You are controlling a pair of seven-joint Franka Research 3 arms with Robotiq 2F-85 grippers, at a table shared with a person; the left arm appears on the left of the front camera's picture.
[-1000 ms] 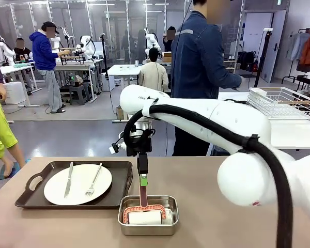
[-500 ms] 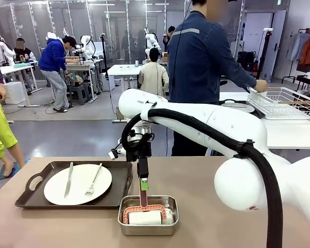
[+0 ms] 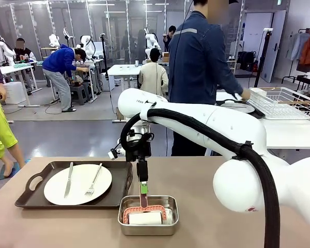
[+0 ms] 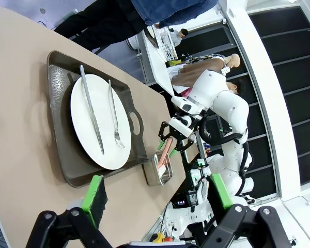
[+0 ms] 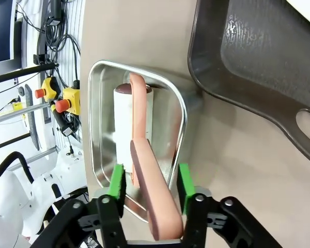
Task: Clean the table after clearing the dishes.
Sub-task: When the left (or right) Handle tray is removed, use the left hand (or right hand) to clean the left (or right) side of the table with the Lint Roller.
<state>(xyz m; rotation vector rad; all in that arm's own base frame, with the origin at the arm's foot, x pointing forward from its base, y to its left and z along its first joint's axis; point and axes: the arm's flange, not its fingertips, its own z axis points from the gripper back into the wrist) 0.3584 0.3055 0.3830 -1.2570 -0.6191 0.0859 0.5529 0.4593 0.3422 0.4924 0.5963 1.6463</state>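
In the right wrist view, the right gripper (image 5: 150, 174) was seen with its green pads (image 5: 117, 182) set on either side of the roller's pink handle (image 5: 144, 150). A thin gap was seen at one pad. The other side was masked by the handle, so whether the handle was pinched could not be told. The handle's lower end was seen whole in front of the gripper's black body.

The white roller (image 5: 123, 124), a smooth cylinder in a pink frame, was laid in a small steel pan (image 5: 95, 129). The pan was rectangular with rounded corners and a shiny rim, and lay directly below that gripper.

The pan was set on the matte beige-brown desk (image 3: 206, 206), just beside the near right corner of a dark brown tray (image 3: 121, 173) with a grained floor and cut-out handles. A round white plate (image 3: 77, 184) was carried on the tray, with a silver knife (image 3: 68, 180) and fork (image 3: 94, 181) laid apart on it, to the left of the right gripper and clear of it.

The left gripper (image 4: 156, 178) was held spread wide with nothing between its fingers, above the desk.

Beyond the desk, a person (image 3: 196, 67) in a dark blue jacket was turned towards a white table bearing a wire rack (image 3: 279, 101). What lay under the person's hand could not be made out.
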